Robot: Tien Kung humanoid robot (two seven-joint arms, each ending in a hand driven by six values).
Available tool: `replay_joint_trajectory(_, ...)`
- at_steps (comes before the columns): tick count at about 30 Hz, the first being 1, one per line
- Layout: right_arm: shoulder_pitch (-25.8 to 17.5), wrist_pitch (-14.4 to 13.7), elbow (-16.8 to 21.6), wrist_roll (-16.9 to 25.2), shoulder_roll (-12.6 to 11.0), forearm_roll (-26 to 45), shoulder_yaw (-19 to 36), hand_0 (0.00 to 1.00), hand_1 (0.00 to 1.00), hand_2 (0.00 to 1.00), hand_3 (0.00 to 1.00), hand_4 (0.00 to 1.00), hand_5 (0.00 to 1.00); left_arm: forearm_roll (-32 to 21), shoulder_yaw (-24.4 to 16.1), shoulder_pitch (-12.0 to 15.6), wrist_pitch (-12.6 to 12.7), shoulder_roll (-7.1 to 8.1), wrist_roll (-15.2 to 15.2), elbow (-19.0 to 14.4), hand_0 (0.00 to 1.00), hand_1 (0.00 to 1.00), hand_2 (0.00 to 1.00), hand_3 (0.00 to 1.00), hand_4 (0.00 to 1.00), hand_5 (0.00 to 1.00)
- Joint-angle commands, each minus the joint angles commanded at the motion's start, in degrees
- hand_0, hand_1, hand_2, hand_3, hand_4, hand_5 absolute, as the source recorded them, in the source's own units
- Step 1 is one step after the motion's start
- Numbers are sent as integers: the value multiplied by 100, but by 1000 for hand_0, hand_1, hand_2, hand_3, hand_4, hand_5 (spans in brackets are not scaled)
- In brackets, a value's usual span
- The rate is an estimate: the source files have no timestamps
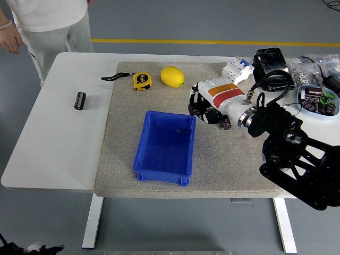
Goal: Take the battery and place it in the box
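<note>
A blue open box (142, 142) stands on the grey mat (122, 154), empty. A small dark cylinder that looks like the battery (226, 125) peeks out from under my right wrist, right of the box; most of it is hidden. My right hand (204, 110), white-shelled with black fingers, hovers over the mat just beyond the box's far right corner. I cannot tell whether it holds anything. A second black battery (79, 100) lies on the bare white table (58, 138) at the left. My left hand just shows at the bottom left edge of view.
A yellow tape measure (142, 81) and a lemon (172, 76) lie at the mat's far edge. A white breaker (234, 66), a black pack (272, 68) and a bowl of parts (317, 99) sit at the far right. A person (45, 21) stands at the far left.
</note>
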Motion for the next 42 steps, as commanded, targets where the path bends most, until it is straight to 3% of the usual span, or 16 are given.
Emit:
replay_joint_trajectory(9, 530, 543, -330, 183, 471, 393, -869, 482, 424, 440, 474, 795, 2, 133, -83, -63, -13, 27, 42, -28, 576, 527, 611, 690, 712, 705)
replay_joint_trajectory(10, 546, 620, -365, 209, 493, 409, -905, 572, 489, 522, 513, 756, 114, 137, -85, -69, -11, 27, 45, -30, 569, 526, 604, 690, 713, 704)
replay_joint_trajectory(15, 572, 1117, -507, 371, 527, 309, -990, 572, 489, 522, 513, 756, 114, 147, -115, -77, 3, 30, 50, -36, 569, 526, 604, 690, 713, 704)
replay_joint_trajectory(16, 567, 1185, -530, 401, 524, 294, -985, 707, 726, 794, 896, 998, 269, 146, -115, -77, 5, 28, 52, -37, 562, 520, 598, 690, 715, 707)
replay_joint_trajectory(21, 542, 1487, -619, 569, 527, 185, -916, 707, 726, 794, 896, 998, 269, 162, -113, -66, -22, 30, 70, -47, 562, 520, 598, 690, 715, 707)
replay_joint_trajectory(22, 536, 1501, -624, 591, 529, 173, -904, 781, 787, 856, 954, 998, 308, 163, -109, -63, -25, 30, 73, -49, 561, 517, 598, 689, 714, 704)
replay_joint_trajectory(28, 449, 1542, -550, 666, 490, 102, -673, 766, 779, 845, 939, 998, 333, 168, -119, -34, -35, 19, 87, -54, 559, 516, 596, 689, 714, 705)
replay_joint_trajectory(33, 300, 1600, -283, 744, 202, -103, -86, 766, 779, 845, 939, 998, 333, 62, -61, -25, -10, 11, 68, -46, 559, 516, 596, 689, 714, 705)
replay_joint_trajectory(34, 264, 1628, -229, 741, 121, -128, 91, 728, 750, 812, 877, 998, 332, 51, -59, -22, -8, 12, 64, -44, 559, 516, 591, 687, 713, 700)
replay_joint_trajectory(35, 241, 1623, -214, 742, 75, -149, 219, 728, 750, 812, 877, 998, 332, 47, -56, -22, -6, 10, 62, -43, 559, 516, 591, 687, 713, 700)
replay_joint_trajectory(38, 199, 1469, -429, 834, 11, -207, 592, 728, 750, 812, 877, 998, 332, 46, -47, -23, -9, 1, 60, -44, 559, 516, 591, 687, 713, 700)
replay_joint_trajectory(42, 233, 1269, -1147, 992, 63, -328, 799, 710, 735, 792, 853, 998, 328, 6, 2, -37, -21, -17, 64, -51, 560, 522, 595, 687, 713, 699)
